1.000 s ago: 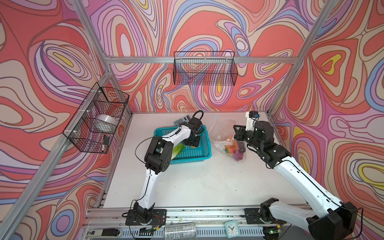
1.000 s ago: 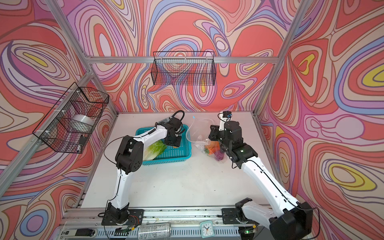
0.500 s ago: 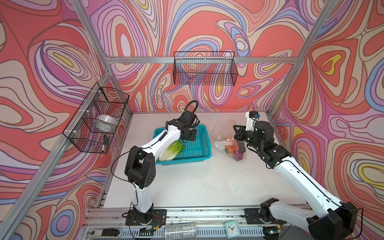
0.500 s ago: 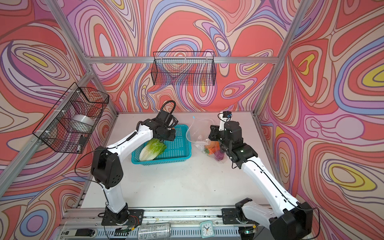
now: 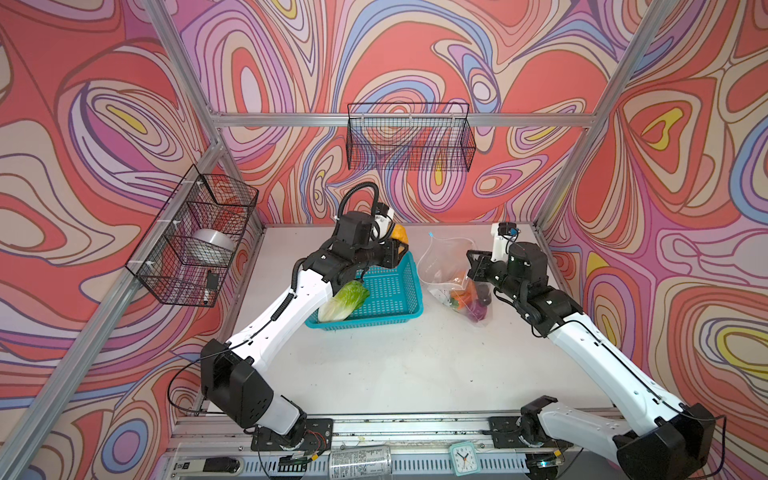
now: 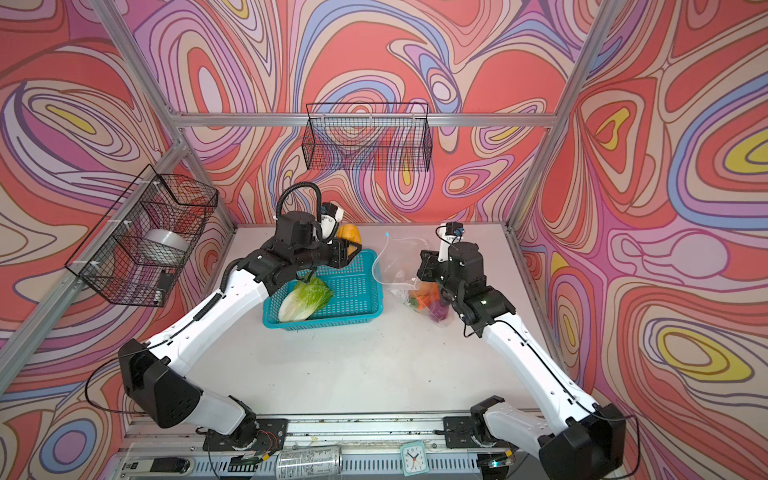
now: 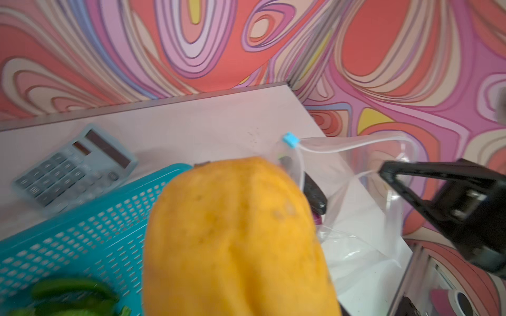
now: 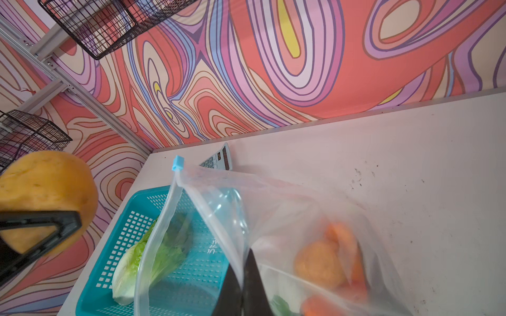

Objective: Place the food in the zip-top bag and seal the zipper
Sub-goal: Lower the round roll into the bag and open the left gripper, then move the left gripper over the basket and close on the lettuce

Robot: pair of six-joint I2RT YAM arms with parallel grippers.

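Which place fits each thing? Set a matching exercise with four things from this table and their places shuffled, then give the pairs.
Things:
1 potato
2 napa cabbage
3 carrot
4 calculator

Places:
a in the teal basket
b flat on the table
c held in the left gripper
d inside the zip-top bag

Pairs: 1-c, 2-a, 3-d, 4-b
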